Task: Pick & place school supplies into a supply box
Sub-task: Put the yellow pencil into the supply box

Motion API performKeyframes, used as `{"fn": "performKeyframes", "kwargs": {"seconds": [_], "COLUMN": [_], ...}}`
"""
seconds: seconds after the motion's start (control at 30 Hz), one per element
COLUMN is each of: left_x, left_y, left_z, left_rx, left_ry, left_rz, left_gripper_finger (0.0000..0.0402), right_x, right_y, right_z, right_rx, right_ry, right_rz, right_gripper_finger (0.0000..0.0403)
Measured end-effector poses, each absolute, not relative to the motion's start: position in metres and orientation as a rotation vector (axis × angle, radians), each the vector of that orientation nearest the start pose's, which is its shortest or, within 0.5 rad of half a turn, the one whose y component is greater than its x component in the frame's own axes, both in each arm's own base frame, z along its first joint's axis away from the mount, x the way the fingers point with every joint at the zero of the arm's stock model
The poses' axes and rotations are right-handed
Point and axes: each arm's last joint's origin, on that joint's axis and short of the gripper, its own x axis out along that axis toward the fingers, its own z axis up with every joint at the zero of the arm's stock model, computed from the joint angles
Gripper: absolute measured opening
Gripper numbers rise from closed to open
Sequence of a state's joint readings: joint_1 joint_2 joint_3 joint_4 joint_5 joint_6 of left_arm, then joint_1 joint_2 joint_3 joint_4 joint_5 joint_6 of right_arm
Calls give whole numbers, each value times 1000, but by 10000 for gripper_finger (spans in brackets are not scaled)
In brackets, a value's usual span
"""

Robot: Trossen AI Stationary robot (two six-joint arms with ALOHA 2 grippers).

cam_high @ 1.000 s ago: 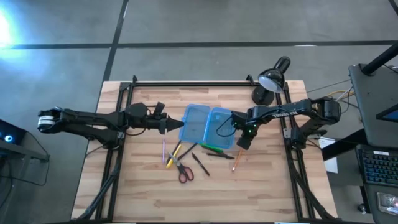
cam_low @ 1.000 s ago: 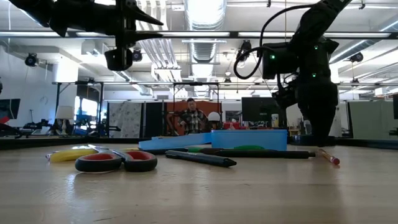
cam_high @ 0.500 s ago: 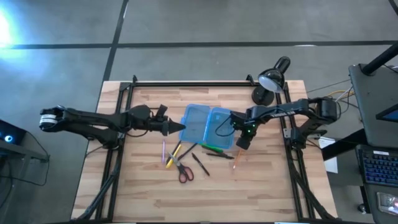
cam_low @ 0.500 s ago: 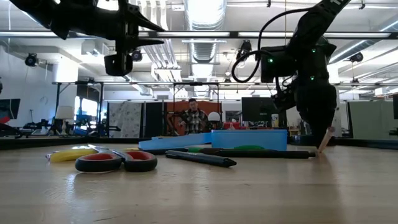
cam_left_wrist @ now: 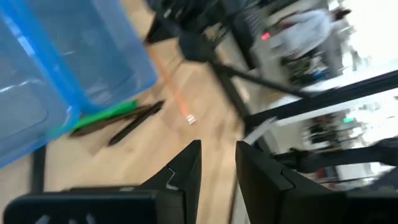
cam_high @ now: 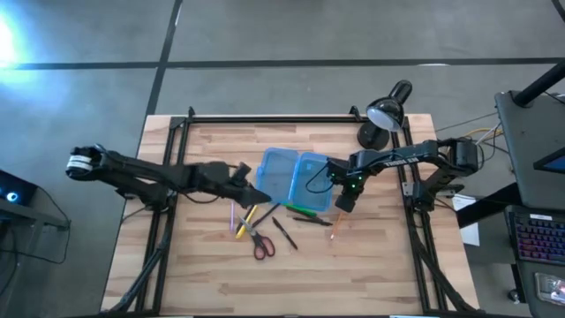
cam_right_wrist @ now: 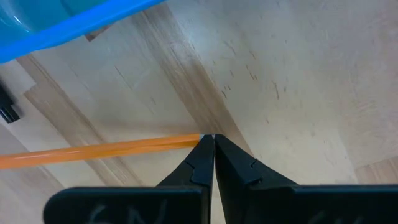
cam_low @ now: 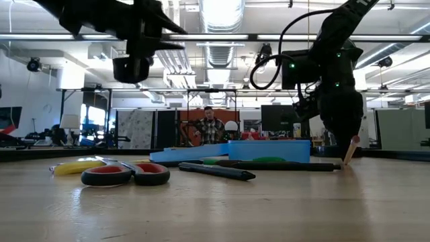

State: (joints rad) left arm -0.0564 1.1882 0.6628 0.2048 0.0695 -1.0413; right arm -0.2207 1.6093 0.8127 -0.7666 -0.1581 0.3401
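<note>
The supply box (cam_high: 293, 179) lies open on the table, a blue case of two halves, low and blue in the low view (cam_low: 269, 149). My right gripper (cam_high: 342, 207) is at the box's near right corner, shut on the orange pencil (cam_high: 335, 230). My left gripper (cam_high: 263, 198) hovers above the box's near left corner, fingers a narrow gap apart (cam_left_wrist: 217, 155). Flat on the table near the box lie the red-handled scissors (cam_high: 259, 242), a black pen (cam_high: 284, 233), a green pen (cam_high: 305, 212), a second black pen (cam_high: 313, 221), a yellow one (cam_high: 247, 218) and a pink one (cam_high: 233, 215). My right gripper pinches one end of the orange pencil (cam_right_wrist: 189, 142) between its fingertips, only at their free ends. The fingers point almost straight down, across the pencil. In the low view the pencil (cam_low: 349, 152) stands tilted, its lower end (cam_low: 344, 164) at table level.
A black desk lamp (cam_high: 384, 115) stands at the far right corner. Dark frame rails run along the table's left (cam_high: 163, 221) and right (cam_high: 410, 221) sides. Bare wood lies toward the near edge (cam_high: 291, 283). A person (cam_low: 209, 128) stands in the room behind.
My right gripper has tipped the pencil up at its free end: it lay flat on the table a second ago and now stands tilted. My left arm has swung toward the table's right and near edges, from beside the box's left side to over its near left corner.
</note>
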Motion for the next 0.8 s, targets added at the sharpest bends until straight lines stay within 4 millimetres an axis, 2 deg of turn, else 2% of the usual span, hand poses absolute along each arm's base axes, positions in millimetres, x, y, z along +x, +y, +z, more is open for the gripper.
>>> {"fn": "performKeyframes", "kwargs": {"seconds": [0.1,0.37,0.53,0.8], "left_x": [270,310,339,376], "left_y": [-31,-67,-94,-131], "left_z": [248,257,254,231], "left_rx": [-964,-796,-742,-640], "left_ry": [402,554,564,640], "left_rz": [96,349,351,317], "left_gripper_finger": [83,83,83,83], "right_x": [240,240,240,242], "right_y": [-49,-49,-49,-49], "right_z": [138,138,139,139], "right_rx": [563,563,563,567], "right_ry": [1524,1520,1516,1493], "right_rz": [-312,-306,-305,-294], "right_gripper_finger": [8,8,8,8]}}
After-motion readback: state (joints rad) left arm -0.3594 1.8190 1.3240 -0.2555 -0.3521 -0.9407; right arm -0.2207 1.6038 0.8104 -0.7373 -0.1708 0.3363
